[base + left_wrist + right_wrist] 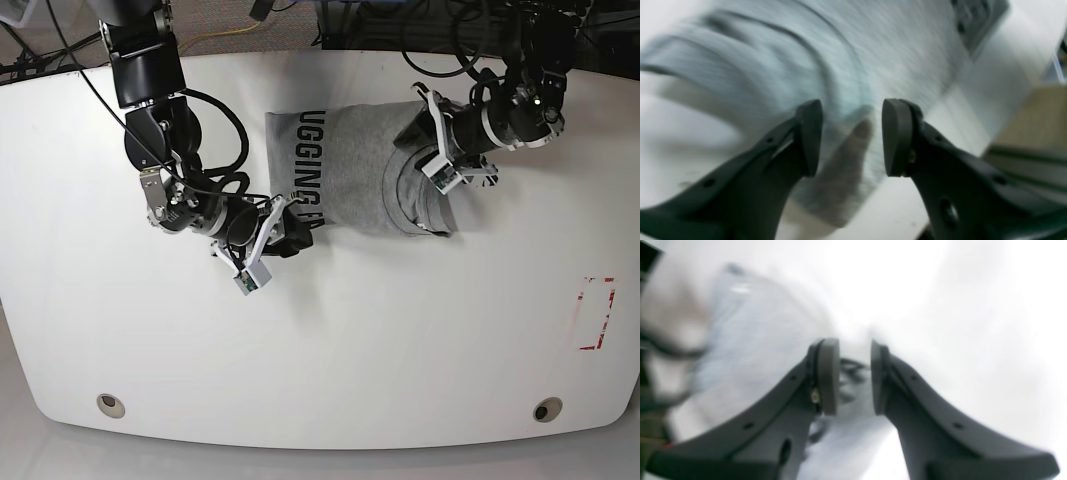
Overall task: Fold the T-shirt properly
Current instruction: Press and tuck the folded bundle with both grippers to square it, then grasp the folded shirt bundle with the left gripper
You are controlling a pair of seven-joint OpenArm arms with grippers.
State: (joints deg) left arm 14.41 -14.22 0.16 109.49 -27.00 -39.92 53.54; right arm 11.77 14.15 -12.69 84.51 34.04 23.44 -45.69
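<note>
A robotics laboratory bench — a broad white rounded-corner worktop (330,350) carries two black jointed robot arms (150,110), with bundles of black and yellow cables (240,25) trailing off the far edge, a red tape rectangle (597,313) marking the surface, and round metal-ringed holes (111,404) near the front edge.

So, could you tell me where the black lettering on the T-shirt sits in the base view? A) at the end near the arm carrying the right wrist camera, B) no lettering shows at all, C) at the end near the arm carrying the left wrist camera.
A: the black letters run along the edge of the T-shirt nearest the right gripper, while the end by the left gripper shows plain grey cloth.
</note>
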